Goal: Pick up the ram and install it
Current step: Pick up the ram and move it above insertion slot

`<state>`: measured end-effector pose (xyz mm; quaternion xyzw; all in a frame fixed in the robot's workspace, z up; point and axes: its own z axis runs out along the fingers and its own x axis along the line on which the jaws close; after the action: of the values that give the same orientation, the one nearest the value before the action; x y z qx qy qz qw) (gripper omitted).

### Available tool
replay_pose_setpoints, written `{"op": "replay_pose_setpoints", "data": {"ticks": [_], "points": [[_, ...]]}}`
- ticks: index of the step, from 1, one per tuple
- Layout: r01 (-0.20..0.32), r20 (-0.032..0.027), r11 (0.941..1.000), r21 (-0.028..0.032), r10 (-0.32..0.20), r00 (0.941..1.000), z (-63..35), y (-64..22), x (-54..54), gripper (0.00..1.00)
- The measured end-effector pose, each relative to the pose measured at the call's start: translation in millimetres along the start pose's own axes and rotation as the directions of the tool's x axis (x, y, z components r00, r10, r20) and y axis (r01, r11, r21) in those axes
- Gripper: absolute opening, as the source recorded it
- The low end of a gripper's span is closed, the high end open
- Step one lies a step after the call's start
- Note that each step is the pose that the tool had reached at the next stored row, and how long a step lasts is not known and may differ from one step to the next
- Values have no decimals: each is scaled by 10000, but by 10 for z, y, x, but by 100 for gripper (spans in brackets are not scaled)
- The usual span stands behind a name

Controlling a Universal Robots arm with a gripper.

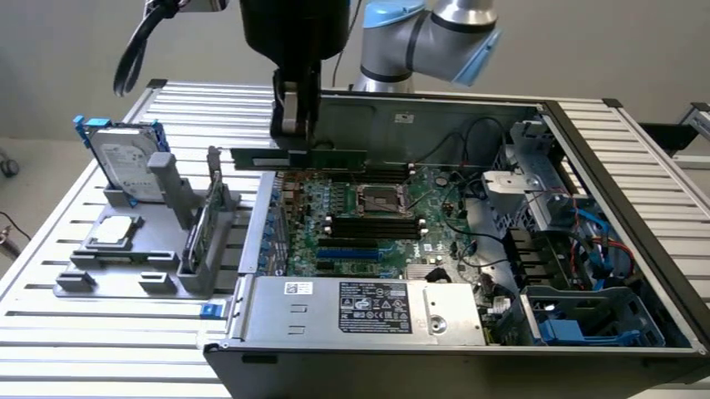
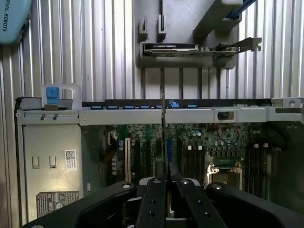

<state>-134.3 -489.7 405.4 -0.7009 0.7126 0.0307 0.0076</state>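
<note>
Exterior view: the tool [image 1: 296, 141] is closed on the upper edge of the ram [image 1: 338, 158]. The stick hangs level over the open computer case [image 1: 621, 216], well above the black memory slots [image 1: 372, 226]. Grip firmly, with the long edge parallel to a slot.

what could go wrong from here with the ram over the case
The ram seems to hang across the case wall, short of the black memory slots; lowered here it could hit the wall. Held only by the jaws on its thin faces, it might tilt and miss a slot.
</note>
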Motion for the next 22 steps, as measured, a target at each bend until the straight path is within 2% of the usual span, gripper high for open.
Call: {"op": "replay_pose_setpoints", "data": {"ticks": [7, 12, 18, 22], "points": [[-1, 2, 10000, 1, 1, 10000, 8, -188, -177, 14], [-4, 2, 10000, -7, 4, 10000, 31, -366, -238, 14], [-29, 2, 10000, -8, 29, 10000, 118, -598, -272, 14], [-30, 3, 10000, -9, 30, 10000, 192, -711, -338, 14]]}}
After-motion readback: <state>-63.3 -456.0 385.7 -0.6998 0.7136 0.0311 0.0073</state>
